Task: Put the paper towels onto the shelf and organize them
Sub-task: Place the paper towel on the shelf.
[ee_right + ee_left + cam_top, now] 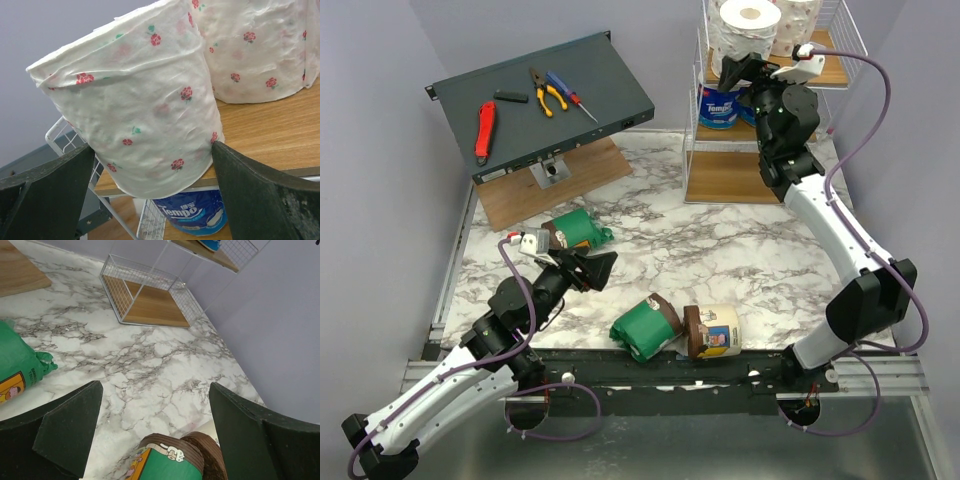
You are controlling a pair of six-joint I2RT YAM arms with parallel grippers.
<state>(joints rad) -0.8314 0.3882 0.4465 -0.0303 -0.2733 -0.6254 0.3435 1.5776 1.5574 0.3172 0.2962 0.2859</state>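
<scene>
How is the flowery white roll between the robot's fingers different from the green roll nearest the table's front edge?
The white roll is bare paper with red flowers; the green roll wears a green wrapper with a brown end. The white roll stands on end on the top shelf, between the right end effector's spread fingers; the green roll lies on its side on the table. Both are cylinder-shaped paper rolls.

Crinkled paper roll (150,115), wooden shelf board (270,135), marbled table (720,250)

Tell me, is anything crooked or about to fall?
Yes. On the shelf, the flowered white roll leans and hangs over the top board's edge, inside the open right gripper. Three wrapped rolls lie sideways on the table.
</scene>
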